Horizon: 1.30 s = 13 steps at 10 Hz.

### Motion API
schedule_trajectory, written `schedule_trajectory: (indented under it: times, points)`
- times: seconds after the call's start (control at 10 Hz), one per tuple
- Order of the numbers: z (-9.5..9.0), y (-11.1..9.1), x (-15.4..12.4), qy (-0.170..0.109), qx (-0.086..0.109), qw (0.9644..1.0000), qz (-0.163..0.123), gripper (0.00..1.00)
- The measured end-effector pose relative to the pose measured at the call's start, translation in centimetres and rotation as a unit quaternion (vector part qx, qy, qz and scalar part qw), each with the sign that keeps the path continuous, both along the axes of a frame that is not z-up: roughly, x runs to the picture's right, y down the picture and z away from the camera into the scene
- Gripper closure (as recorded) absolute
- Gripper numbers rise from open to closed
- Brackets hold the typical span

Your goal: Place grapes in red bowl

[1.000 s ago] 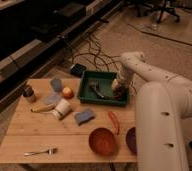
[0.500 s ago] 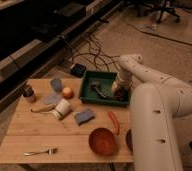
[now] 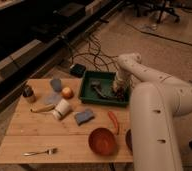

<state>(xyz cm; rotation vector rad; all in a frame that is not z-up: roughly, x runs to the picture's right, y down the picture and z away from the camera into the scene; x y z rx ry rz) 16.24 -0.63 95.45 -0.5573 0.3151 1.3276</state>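
My hand (image 3: 117, 89) low in green rectangular tray (image 3: 89, 83), beside dark red-purple grapes (image 3: 121, 93); open or closed, cannot tell. Glossy orange-red bowl (image 3: 102, 141) well apart.

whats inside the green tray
A pale grey object lies mid-tray; the gripper reaches into the green tray at its right end, by the dark grapes. The arm covers that corner.

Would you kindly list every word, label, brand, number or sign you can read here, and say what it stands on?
None can be read: there is no legible marking on the white arm, the gripper down in the green tray, the red bowl or the white cup.
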Motion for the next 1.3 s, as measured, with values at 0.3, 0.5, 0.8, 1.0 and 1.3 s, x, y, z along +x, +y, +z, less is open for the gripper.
schedule_trajectory:
  times: [0.3, 0.5, 0.8, 1.0, 1.3]
  points:
    - [-1.9, -1.8, -1.0, -0.001, 0.017, 0.9995, 0.026, 1.0]
    - [-4.6, -3.9, -1.9, -0.008, 0.04, 0.9981, 0.047, 1.0]
    - [-8.3, -6.3, -3.4, -0.02, 0.071, 0.9953, 0.061, 1.0]
    - [-10.6, -7.1, -4.8, -0.035, 0.078, 0.994, 0.068, 1.0]
    - [-15.1, -6.3, -6.9, -0.045, 0.076, 0.9938, 0.068, 1.0]
